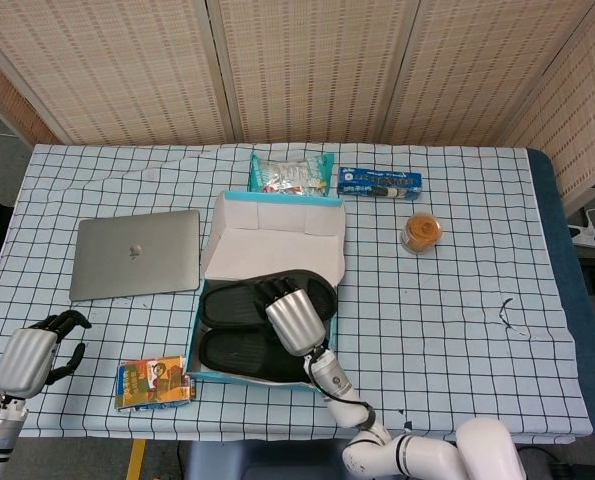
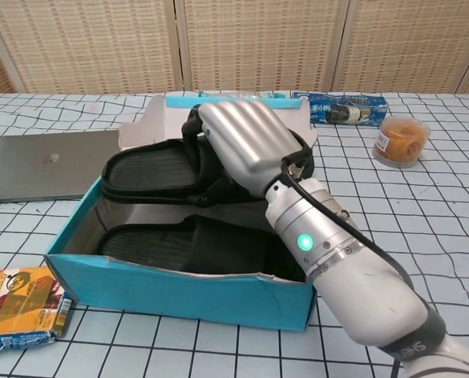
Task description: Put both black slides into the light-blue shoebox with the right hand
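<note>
The light-blue shoebox [image 1: 195, 345] [image 2: 171, 287] stands open at the table's front middle, its white lid [image 1: 272, 238] folded back. Only the near black slide is in it. The near slide [image 1: 239, 352] [image 2: 187, 244] lies flat on the box floor. The far slide [image 1: 229, 303] [image 2: 147, 169] is held higher, over the back of the box. My right hand [image 1: 295, 320] [image 2: 246, 146] reaches over the box and grips the far slide's strap, hiding most of it. My left hand [image 1: 32, 355] hangs at the table's front left corner, holding nothing, fingers apart.
A grey laptop [image 1: 137, 253] [image 2: 45, 161] lies left of the box. A snack pack [image 1: 157, 382] [image 2: 21, 303] sits at the front left. Behind the box are a snack bag [image 1: 292, 173], a blue biscuit box [image 1: 379, 183] [image 2: 348, 110] and an orange tub [image 1: 421, 232] [image 2: 401, 139].
</note>
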`<action>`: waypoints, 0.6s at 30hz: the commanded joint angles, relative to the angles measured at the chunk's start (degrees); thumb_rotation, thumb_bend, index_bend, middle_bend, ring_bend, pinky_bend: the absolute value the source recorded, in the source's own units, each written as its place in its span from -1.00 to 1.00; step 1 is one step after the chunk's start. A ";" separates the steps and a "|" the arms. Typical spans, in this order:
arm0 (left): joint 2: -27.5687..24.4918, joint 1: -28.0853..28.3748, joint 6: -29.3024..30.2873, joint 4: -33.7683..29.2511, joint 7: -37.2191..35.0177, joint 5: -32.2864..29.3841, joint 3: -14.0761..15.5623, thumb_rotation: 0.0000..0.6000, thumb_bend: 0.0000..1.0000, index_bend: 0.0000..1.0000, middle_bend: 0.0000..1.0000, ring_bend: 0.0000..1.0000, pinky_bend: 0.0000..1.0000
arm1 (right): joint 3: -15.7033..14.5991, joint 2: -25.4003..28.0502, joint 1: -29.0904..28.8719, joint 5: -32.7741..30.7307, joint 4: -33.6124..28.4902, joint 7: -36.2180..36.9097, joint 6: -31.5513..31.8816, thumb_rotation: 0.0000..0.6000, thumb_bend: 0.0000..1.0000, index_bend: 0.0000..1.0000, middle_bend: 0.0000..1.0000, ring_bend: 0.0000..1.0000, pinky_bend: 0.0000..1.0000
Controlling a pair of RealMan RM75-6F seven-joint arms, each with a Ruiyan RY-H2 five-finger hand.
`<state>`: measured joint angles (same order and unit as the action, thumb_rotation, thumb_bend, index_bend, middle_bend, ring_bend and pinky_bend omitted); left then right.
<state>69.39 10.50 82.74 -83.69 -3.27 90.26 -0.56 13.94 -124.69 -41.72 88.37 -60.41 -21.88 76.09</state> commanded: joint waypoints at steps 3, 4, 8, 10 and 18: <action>-0.02 0.01 0.16 0.02 0.09 0.21 0.03 1.00 -0.09 -0.22 -0.36 -0.24 0.19 | -0.87 -0.17 1.04 -2.06 -2.64 -4.65 -1.66 1.00 -0.75 0.35 0.39 0.33 0.34; 0.01 -0.01 0.13 0.08 0.12 0.13 0.01 1.00 -0.09 -0.22 -0.36 -0.24 0.19 | -1.36 -0.16 1.40 -2.32 -2.72 -5.45 -1.89 1.00 -0.74 0.35 0.39 0.33 0.34; -0.03 -0.01 0.01 -0.06 0.00 -0.09 -0.05 1.00 -0.09 -0.22 -0.36 -0.24 0.20 | -2.54 -0.36 2.94 -3.55 -2.49 -6.46 -2.27 1.00 -0.74 0.35 0.39 0.33 0.34; -0.01 -0.02 0.13 0.02 0.12 0.07 -0.01 1.00 -0.09 -0.22 -0.36 -0.24 0.20 | -2.90 -0.24 3.55 -4.27 -2.66 -6.75 -2.78 1.00 -0.73 0.35 0.39 0.33 0.34; 0.04 0.01 0.16 0.05 0.27 0.18 0.02 1.00 -0.09 -0.22 -0.35 -0.24 0.20 | -4.34 1.16 4.84 -5.31 -0.71 -3.89 -5.32 1.00 -0.73 0.11 0.33 0.16 0.28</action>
<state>69.43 10.51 82.88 -83.66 -3.02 90.41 -0.56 9.81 -124.02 -37.09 83.43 -61.48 -26.93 71.65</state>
